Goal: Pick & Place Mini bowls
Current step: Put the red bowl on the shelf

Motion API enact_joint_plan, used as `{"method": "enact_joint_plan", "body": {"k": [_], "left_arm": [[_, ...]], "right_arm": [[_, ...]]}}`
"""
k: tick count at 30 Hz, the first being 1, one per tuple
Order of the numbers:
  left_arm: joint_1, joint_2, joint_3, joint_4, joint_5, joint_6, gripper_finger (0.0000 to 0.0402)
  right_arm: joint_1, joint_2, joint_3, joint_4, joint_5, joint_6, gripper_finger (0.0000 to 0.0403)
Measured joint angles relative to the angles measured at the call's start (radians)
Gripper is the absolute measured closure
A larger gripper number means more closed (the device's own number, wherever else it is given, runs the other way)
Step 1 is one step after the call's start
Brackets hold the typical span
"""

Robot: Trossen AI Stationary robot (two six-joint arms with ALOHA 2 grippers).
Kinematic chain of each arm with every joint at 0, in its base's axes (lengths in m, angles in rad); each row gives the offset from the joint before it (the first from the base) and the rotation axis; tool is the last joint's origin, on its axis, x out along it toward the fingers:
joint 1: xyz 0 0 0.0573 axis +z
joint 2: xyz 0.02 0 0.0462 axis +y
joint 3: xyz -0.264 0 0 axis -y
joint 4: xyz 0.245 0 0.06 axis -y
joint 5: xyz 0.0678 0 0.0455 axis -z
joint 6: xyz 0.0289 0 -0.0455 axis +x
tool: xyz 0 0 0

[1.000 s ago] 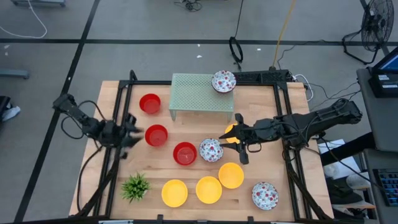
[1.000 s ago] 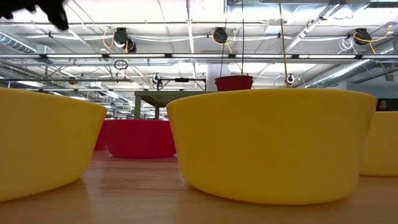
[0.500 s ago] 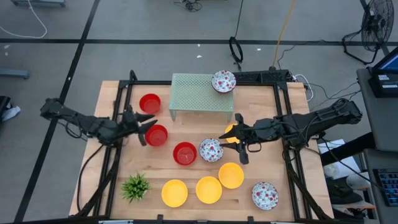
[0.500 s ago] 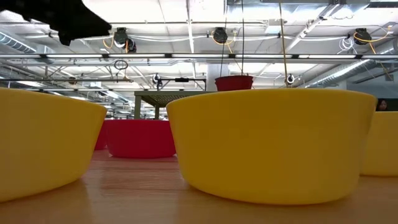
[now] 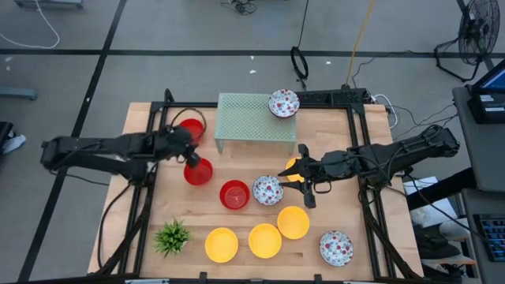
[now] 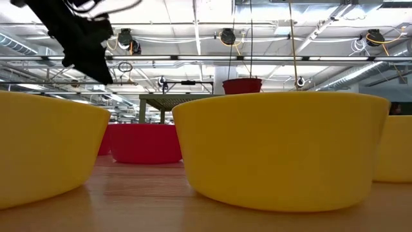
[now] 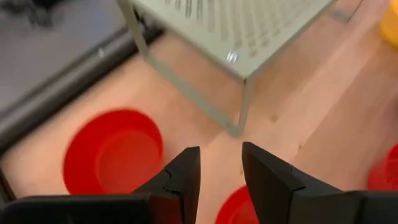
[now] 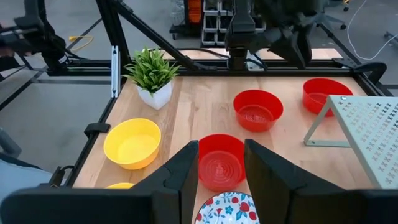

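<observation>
Three red mini bowls (image 5: 190, 130) (image 5: 198, 171) (image 5: 234, 194) sit on the wooden table left of centre. My left gripper (image 5: 191, 155) hangs open above and between the two leftmost ones, tipped downward; its wrist view shows one red bowl (image 7: 112, 152) beside the fingers and another (image 7: 239, 208) below them. My right gripper (image 5: 304, 175) stands open at mid-table above a partly hidden yellow bowl (image 5: 291, 166), with a speckled bowl (image 5: 268, 190) and a red bowl (image 8: 221, 162) ahead of it. Three yellow bowls (image 5: 265, 241) rest near the front edge.
A green perforated rack (image 5: 254, 118) stands at the far middle with a speckled bowl (image 5: 283, 102) on its right end. Another speckled bowl (image 5: 336, 247) sits front right, a small green plant (image 5: 172, 236) front left. Black frame rails (image 5: 150, 181) run along the sides.
My left gripper has swung in from the table's left edge toward the far edge and slightly toward the right, coming over the red bowls, and has tipped from roughly level to pointing downward. Its fingers stay open. No bowl has moved.
</observation>
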Motion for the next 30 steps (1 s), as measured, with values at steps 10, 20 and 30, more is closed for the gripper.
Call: {"method": "enact_joint_plan", "body": {"k": [10, 20, 30], "left_arm": [[0.245, 0.178, 0.0, -0.003, 0.094, 0.084, 0.0279], [0.378, 0.348, 0.0, 0.009, 0.163, 0.116, 0.0279], [0.405, 0.413, 0.0, 0.101, 0.26, 0.238, 0.0279]], "right_arm": [[0.0, 0.0, 0.0, -0.002, -0.001, -0.004, 0.0289], [0.0, 0.0, 0.0, -0.003, -0.004, -0.006, 0.0289], [-0.003, 0.0, 0.0, -0.003, -0.004, -0.03, 0.0289]]}}
